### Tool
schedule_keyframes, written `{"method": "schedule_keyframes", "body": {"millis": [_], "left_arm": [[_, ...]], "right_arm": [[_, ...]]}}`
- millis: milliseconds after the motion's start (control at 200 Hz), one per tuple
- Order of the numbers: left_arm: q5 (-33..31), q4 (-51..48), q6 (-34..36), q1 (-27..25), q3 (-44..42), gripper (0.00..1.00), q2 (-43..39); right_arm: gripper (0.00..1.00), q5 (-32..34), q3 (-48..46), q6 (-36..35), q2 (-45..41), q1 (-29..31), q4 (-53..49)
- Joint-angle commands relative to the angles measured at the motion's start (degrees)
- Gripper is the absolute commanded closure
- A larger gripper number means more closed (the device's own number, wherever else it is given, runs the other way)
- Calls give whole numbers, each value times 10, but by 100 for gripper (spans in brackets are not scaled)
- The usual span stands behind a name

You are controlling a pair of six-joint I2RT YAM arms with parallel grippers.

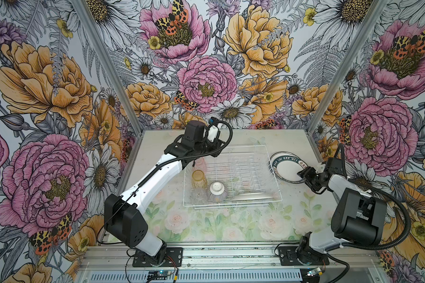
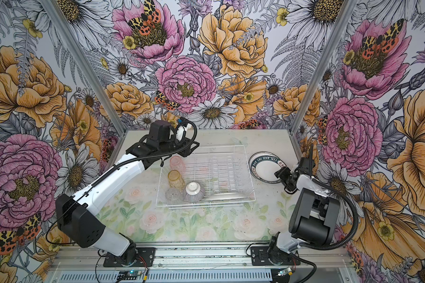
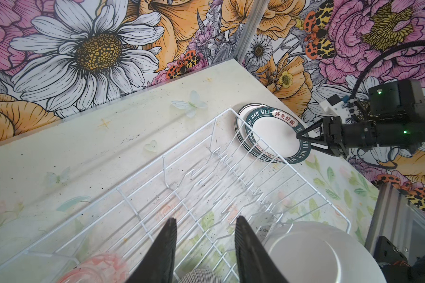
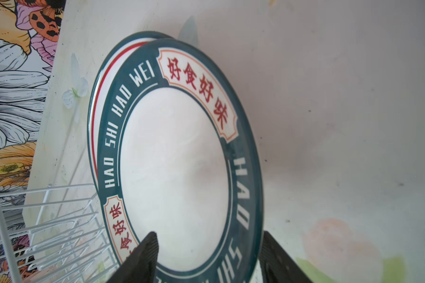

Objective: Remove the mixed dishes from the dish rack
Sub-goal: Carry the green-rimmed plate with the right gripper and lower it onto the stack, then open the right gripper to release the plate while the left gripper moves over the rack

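Observation:
The white wire dish rack [image 1: 273, 171] [image 2: 249, 171] holds an upturned ribbed grey-purple bowl [image 1: 217, 191] [image 2: 194, 191], and amber [image 1: 199, 178], pink [image 1: 201, 163] and clear [image 1: 198, 196] tumblers. One plate [image 1: 253, 196] [image 3: 317, 254] leans at its near end. Right of the rack lies a stack of dark-rimmed plates [image 1: 284, 169] [image 4: 177, 171]. My right gripper [image 1: 301, 175] [image 4: 209, 235] is open, its fingers straddling the top plate's near rim. Over the rack's far left part hangs my left gripper [image 3: 206, 220], open and empty.
Floral walls close the table at the back and both sides, with metal posts [image 1: 329, 85] at the corners. The plate stack sits near the right wall. The floral-print table [image 1: 231, 227] stretches in front of the rack to the arm bases.

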Motion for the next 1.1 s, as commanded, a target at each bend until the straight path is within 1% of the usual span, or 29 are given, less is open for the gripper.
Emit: {"method": "schedule_keyframes", "body": {"millis": [0, 250, 450, 1096], "left_arm": [[13, 0, 12, 7, 4, 60, 6], [19, -2, 16, 7, 6, 60, 13], [20, -5, 18, 7, 3, 60, 13], [27, -16, 24, 5, -2, 60, 11]], "right_arm": [[32, 26, 25, -18, 17, 2, -13], [29, 40, 51, -13, 46, 21, -13], [28, 53, 72, -7, 69, 40, -12], [24, 87, 121, 2, 137, 72, -10]]}}
